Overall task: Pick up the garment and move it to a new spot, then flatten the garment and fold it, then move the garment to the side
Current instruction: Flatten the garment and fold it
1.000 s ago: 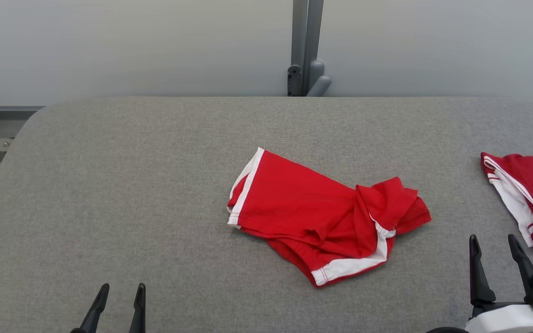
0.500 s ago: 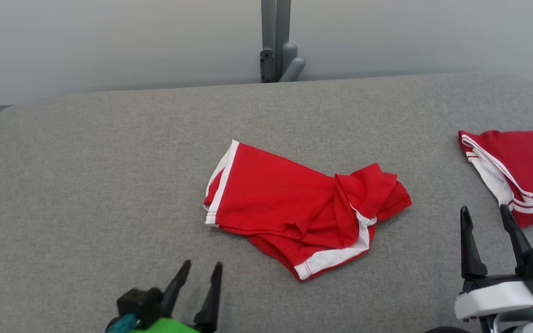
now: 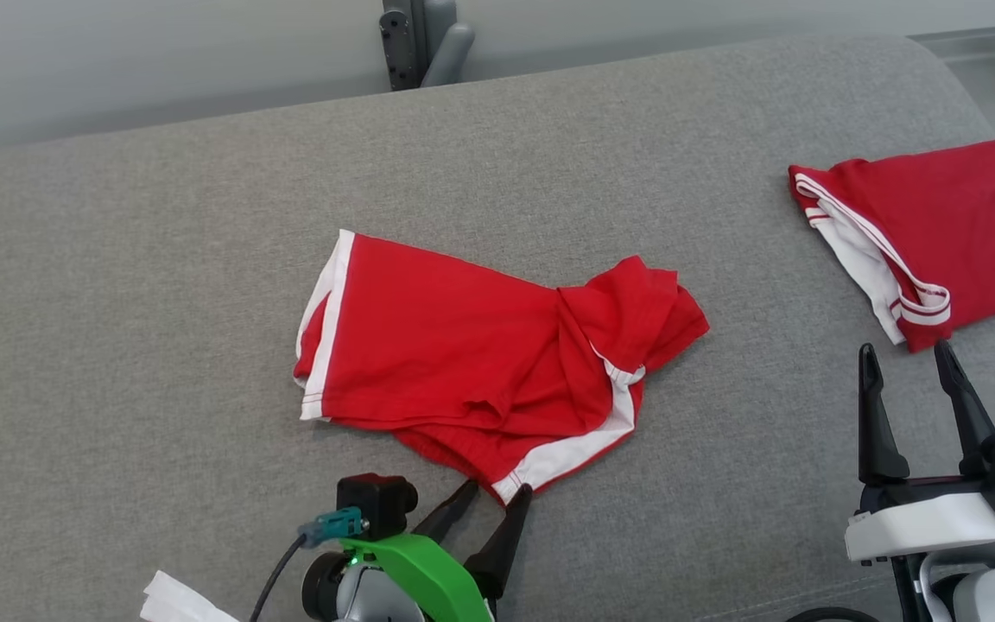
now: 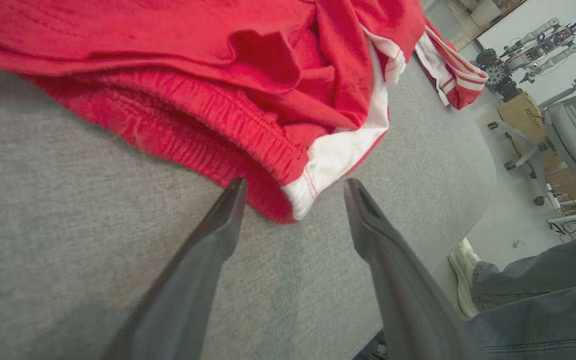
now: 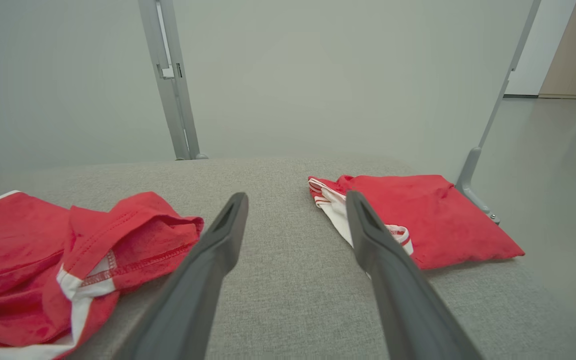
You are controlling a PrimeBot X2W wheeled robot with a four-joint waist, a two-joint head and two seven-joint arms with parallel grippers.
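A: Edges and room on the counter (image 3: 117, 302)?

B: Grey cloth top with a rounded corner at the far right. A grey post (image 3: 415, 39) stands behind the far edge. There is a wide bare stretch left of the red shorts (image 3: 463, 363). A narrower bare strip lies between them and the folded red garment (image 3: 938, 225), which sits close to the right edge.

A: Where are the shorts?

B: Middle of the counter, rumpled, with the right part bunched over itself. White trim on the left hem and at the near corner.

A: Any writing?

B: A cardboard box (image 4: 523, 112) on the floor beyond the counter has dark print, too small to read. A person's shoe (image 4: 465, 280) and trouser leg (image 4: 533, 290) are by the counter's edge.

A: Fingers?

B: Left fingers (image 3: 504, 531) are spread wide and hold nothing. Their tips are low at the near corner of the shorts, and the white-trimmed corner lies between them. One tip is right at the waistband; I can't tell if it touches. Right fingers (image 3: 873, 415) are also spread wide and hold nothing. They sit near right, over bare counter, close to the folded garment's near corner.
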